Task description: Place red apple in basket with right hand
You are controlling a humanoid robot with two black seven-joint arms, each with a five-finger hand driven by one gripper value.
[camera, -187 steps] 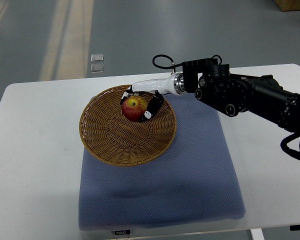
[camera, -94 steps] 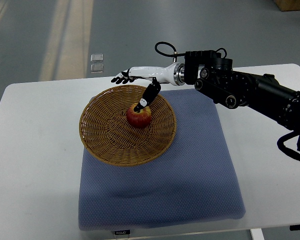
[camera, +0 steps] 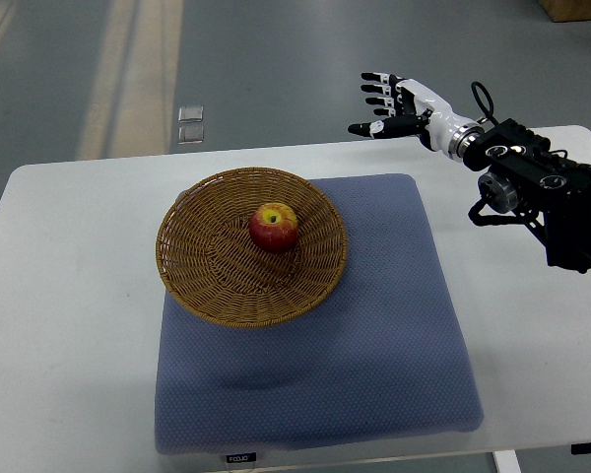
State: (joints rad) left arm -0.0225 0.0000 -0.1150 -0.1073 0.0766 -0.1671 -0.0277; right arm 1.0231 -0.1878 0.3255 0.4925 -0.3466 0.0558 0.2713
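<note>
A red apple (camera: 274, 228) with a yellow patch around its stem hollow sits inside the round woven wicker basket (camera: 209, 284), a little toward the basket's far-right side, stem hollow facing up. Its skin is mostly deep red and glossy, shading to yellow-green at the top, and nothing is touching it.

The basket is shallow and light brown. It rests on the far-left part of a blue-grey padded fabric mat (camera: 374, 335), with its left rim hanging over the mat's left edge onto the white tabletop (camera: 69, 325). The mat covers the middle of the tabletop and reaches down to its near edge, where a small dark label shows.

The right hand (camera: 389, 103), white with black fingertips, is held in the air beyond the far edge of the tabletop, near its far-right corner and well apart from the basket and apple. Its fingers are spread and extended toward the left, with the thumb set below them, and it holds nothing. The black forearm behind it comes in from the right edge, above the tabletop's far-right corner.
</note>
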